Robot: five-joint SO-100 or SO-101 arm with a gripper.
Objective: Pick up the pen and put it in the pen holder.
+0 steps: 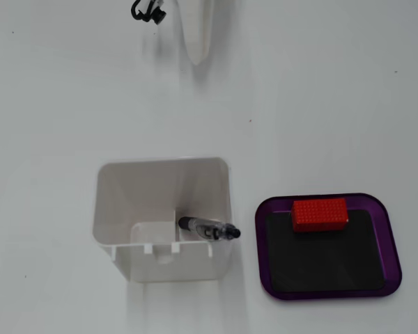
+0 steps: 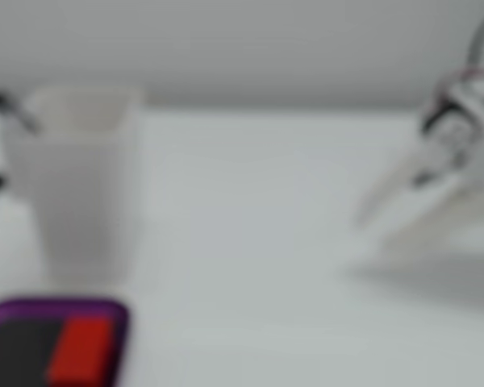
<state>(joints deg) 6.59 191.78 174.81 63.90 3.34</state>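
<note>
The white pen holder (image 1: 118, 209) stands in the middle of the white table. The pen (image 1: 209, 230), clear with a black grip and tip, stands inside it and leans against the wall that is on the right in a fixed view. My gripper (image 1: 198, 59) is at the top edge of that view, far from the holder. It holds nothing and shows as one white taper with the fingers apart, one hiding the other. In another fixed view, which is very blurred, the holder (image 2: 85, 185) is at the left and my gripper (image 2: 363, 230) is at the right.
A purple tray (image 1: 327, 289) with a black floor lies just right of the holder, with a red block (image 1: 320, 213) at its far edge. Tray (image 2: 32, 310) and block (image 2: 81, 351) also show in the blurred view. A black cable (image 1: 148, 10) hangs by the arm.
</note>
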